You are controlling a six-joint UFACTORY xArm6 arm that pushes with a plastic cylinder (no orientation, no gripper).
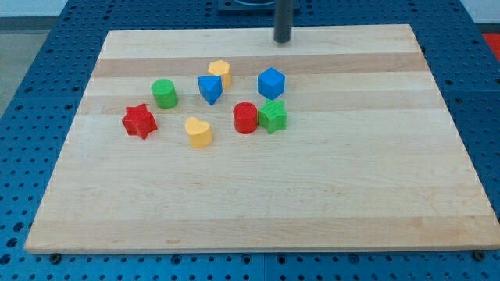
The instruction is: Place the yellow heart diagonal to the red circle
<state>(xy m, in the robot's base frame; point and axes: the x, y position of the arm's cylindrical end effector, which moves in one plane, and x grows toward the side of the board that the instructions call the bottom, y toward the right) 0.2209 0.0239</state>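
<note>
My tip [282, 40] is a bare rod end with nothing pinched, standing near the top edge of the wooden board [258, 203], apparently on its surface, touching no block; the yellow heart [198, 131] lies well apart from it, down and toward the view's left; the red circle [245, 117] sits below my tip, slightly left, touching the green star [273, 115]; the blue cube [271, 82] is nearest beneath my tip; the blue triangular block [209, 88] and yellow hexagon [219, 72] lie lower left; the green cylinder [164, 93] and red star [139, 120] farther left.
</note>
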